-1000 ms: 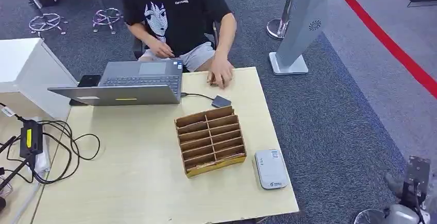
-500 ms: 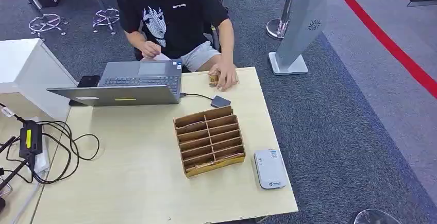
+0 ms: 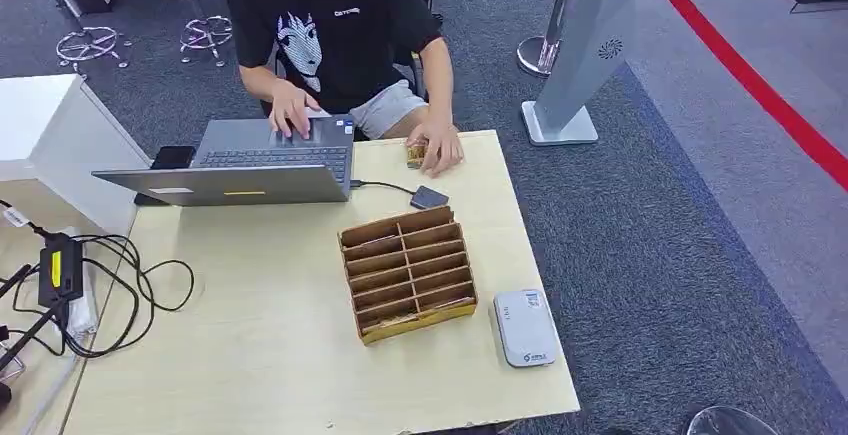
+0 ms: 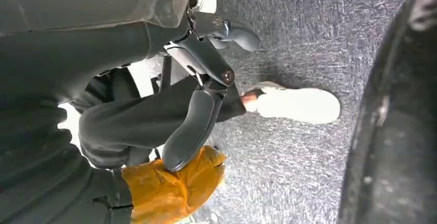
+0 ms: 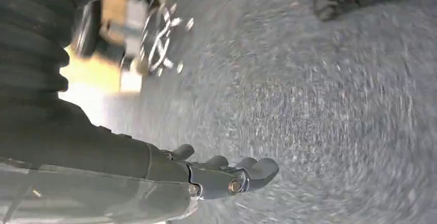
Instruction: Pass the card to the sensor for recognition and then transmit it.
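A white flat sensor [image 3: 524,327] lies near the front right corner of the pale wooden table [image 3: 250,345]. Beside it stands a brown slotted card rack [image 3: 408,273]; what its slots hold is too small to tell. My left hand [image 4: 206,90] hangs over the grey carpet with a finger bent down to the orange-covered thumb, holding nothing. My right hand [image 5: 216,175] also hangs above the carpet, fingers lined up and loosely extended, with nothing in it; that view is blurred.
A person [image 3: 330,25] sits at the far side, one hand on a grey laptop [image 3: 250,165], the other on a small brown object [image 3: 418,153]. A small dark device [image 3: 428,197] lies behind the rack. Cables [image 3: 100,295] trail at the left. A grey kiosk stand [image 3: 585,45] rises at the right.
My right hand has dropped out of the head view's lower right corner. The person has brought one hand up onto the laptop.
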Robot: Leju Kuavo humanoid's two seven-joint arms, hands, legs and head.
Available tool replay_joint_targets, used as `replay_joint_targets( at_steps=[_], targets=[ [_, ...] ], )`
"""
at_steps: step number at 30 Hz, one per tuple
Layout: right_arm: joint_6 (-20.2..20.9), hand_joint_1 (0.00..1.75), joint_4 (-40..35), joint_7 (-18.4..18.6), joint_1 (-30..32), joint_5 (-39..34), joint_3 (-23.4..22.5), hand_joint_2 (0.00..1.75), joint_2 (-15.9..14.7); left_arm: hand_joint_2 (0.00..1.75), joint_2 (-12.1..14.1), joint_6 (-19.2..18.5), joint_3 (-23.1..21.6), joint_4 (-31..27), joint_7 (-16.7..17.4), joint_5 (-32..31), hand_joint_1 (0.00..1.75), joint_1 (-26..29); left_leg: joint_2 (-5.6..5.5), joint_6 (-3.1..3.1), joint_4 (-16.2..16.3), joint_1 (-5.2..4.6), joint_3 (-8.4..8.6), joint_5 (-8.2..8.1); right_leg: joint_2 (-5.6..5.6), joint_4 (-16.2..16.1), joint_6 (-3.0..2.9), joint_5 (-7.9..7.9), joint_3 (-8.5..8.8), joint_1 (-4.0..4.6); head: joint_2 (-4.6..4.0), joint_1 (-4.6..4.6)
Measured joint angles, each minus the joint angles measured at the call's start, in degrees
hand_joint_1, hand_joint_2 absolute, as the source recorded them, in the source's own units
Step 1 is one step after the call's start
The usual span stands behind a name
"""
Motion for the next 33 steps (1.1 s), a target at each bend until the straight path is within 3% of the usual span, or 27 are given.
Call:
replay_joint_targets(
  at_steps=[4,11,13,15,17,21,24,26,27,31,33],
  targets=[
    [-1.0,0.0,0.1,0.5,0.1,1.6,4.0,1.75,0.6,1.75,0.1,0.0,-0.4,0.0,0.0,0.0,0.0,0.0,0.0,0.0,0.0,0.0,0.01,0.0,0.0,0.0,0.0,0.0,0.0,0.0,0.0,-0.02],
    [-1.0,0.0,0.1,3.1,0.6,1.3,5.9,1.75,0.8,1.75,0.1,0.0,-0.8,0.0,0.1,0.0,0.0,-0.1,0.0,0.0,0.0,0.0,0.0,0.0,0.0,0.0,0.0,0.0,0.0,0.0,0.0,0.0],
    [-4.8,0.0,0.1,2.6,0.6,-1.2,5.3,1.75,0.8,1.75,0.1,0.0,-0.9,0.0,0.3,0.0,0.0,-0.1,0.0,0.0,0.0,-0.01,0.0,0.0,0.0,0.0,0.0,0.0,0.0,-0.01,0.0,-0.02],
    [-12.3,0.0,0.0,1.5,0.5,-4.3,3.2,1.75,0.9,1.75,0.1,0.0,-0.9,0.0,1.2,0.1,0.0,-0.1,-0.01,0.0,0.0,-0.02,0.0,0.0,0.0,0.0,0.0,0.0,0.0,-0.04,0.0,-0.02],
    [-15.1,0.0,-0.2,0.4,0.3,-7.1,0.7,1.75,0.5,1.75,0.1,0.0,-0.9,0.0,1.4,0.1,0.0,-0.1,0.0,0.0,0.0,-0.02,0.0,0.0,0.0,0.0,0.0,0.0,0.0,-0.03,0.0,0.0],
    [-9.5,0.0,-0.3,0.4,0.2,-3.7,-1.3,1.75,0.3,1.75,0.1,0.1,-0.9,0.0,1.3,0.0,0.0,-0.1,0.0,0.0,0.0,-0.02,0.0,0.0,0.01,0.0,0.0,0.0,0.0,-0.03,0.0,-0.02],
    [2.1,0.0,0.0,1.1,0.3,2.6,0.8,1.75,0.5,1.75,0.1,0.4,-1.4,0.0,0.9,0.0,0.0,-0.1,0.0,0.0,0.0,-0.01,0.02,0.0,0.0,0.0,0.0,0.0,0.0,-0.02,0.0,0.0],
    [6.4,0.0,0.1,1.4,0.5,2.8,1.7,1.75,1.0,1.75,0.2,1.0,-2.2,0.0,0.6,0.0,0.0,-0.1,-0.01,0.0,0.0,-0.01,0.03,0.0,-0.01,0.0,0.0,0.0,0.0,-0.02,0.0,0.0],
    [6.3,0.0,0.2,1.4,0.6,2.6,1.9,1.75,1.3,1.75,0.3,1.2,-2.5,0.0,0.6,0.0,0.0,-0.1,-0.01,0.0,0.0,-0.01,0.03,0.0,-0.01,0.0,0.0,0.0,0.0,-0.02,0.0,-0.04],
    [-6.4,0.0,0.1,1.4,0.6,0.3,1.4,1.75,1.3,1.75,0.3,2.0,-2.9,0.0,1.8,0.1,0.0,-0.1,0.01,0.0,0.0,-0.02,0.04,0.0,0.03,0.0,0.0,0.0,0.0,-0.03,0.0,0.0],
    [-8.2,0.0,0.0,1.3,0.5,-1.6,-0.1,1.75,1.0,1.75,0.2,3.3,-2.9,0.0,2.7,0.5,0.0,-0.1,0.0,0.0,0.0,-0.02,0.04,0.0,0.02,0.0,0.0,0.0,0.02,-0.03,0.0,0.02]
  ],
)
